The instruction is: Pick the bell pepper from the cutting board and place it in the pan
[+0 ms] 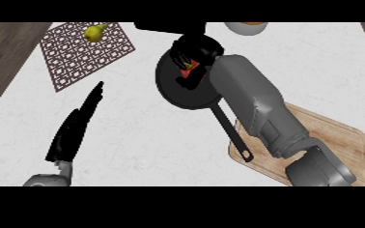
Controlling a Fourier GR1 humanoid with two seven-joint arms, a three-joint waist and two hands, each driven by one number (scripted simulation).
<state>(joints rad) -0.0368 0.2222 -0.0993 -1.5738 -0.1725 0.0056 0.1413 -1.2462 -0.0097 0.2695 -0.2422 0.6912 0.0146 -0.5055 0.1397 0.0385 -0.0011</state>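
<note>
My right hand (196, 50) reaches over the black pan (171, 89) in the middle of the counter, its fingers curled round the red bell pepper (188, 69), of which only a small red and green part shows below the hand. The pepper hangs over the pan's inside; whether it touches the bottom is hidden. The wooden cutting board (331, 133) lies at the lower right, partly under my right forearm, with nothing showing on it. At the lower left my left hand (75, 128) rests with straight fingers pointing up.
A patterned brown mat (78, 58) lies at the upper left with a yellow pear-like fruit (95, 32) on it. A bowl (246, 27) sits at the top edge. The pan's handle (234, 133) points toward the board. Dark counter edge runs along the far left.
</note>
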